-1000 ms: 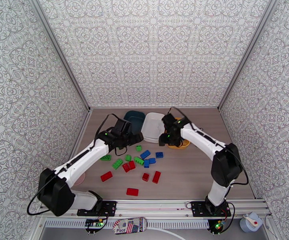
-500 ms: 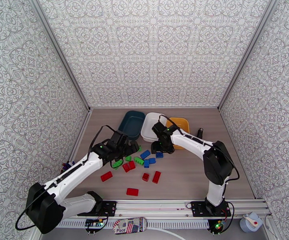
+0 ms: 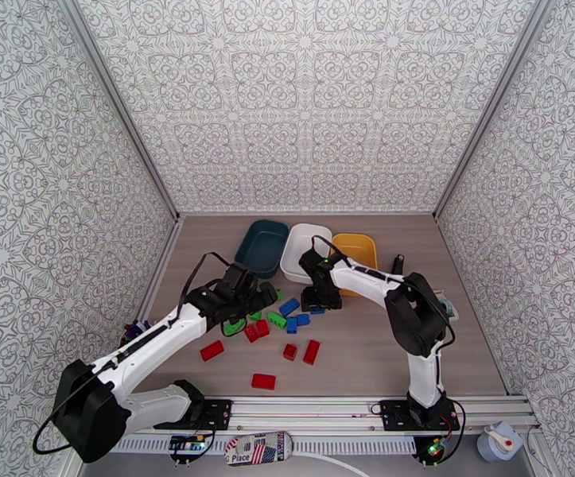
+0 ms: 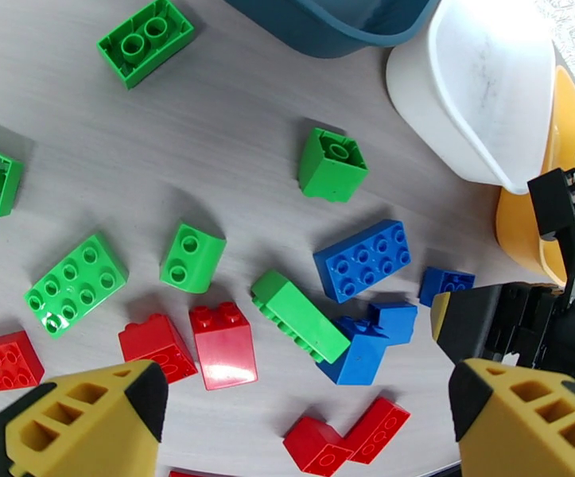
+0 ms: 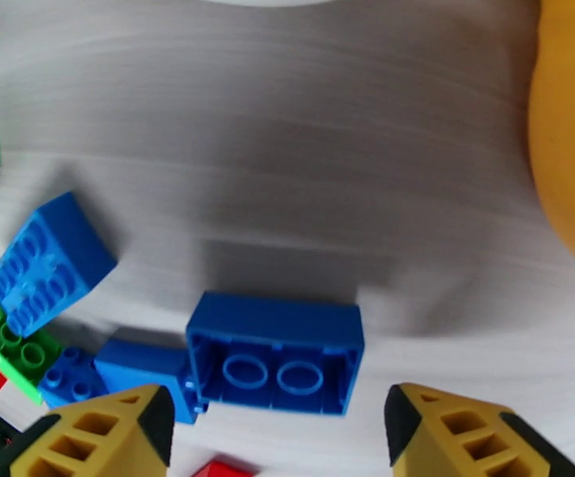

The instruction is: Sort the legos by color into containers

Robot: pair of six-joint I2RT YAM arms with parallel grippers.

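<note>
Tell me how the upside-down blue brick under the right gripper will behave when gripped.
The blue brick shows a hollow underside, so it is probably light and stiff. Its smooth walls might slip a little in the open right gripper. Lying flat on the table, it should slide, not roll, if pushed.

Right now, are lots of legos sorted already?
The teal tub and white tub look empty; the yellow tub is partly hidden. Nothing is held: the right gripper hangs open over an upside-down blue brick. Still to sort: the red, green and blue legos on the table.
</note>
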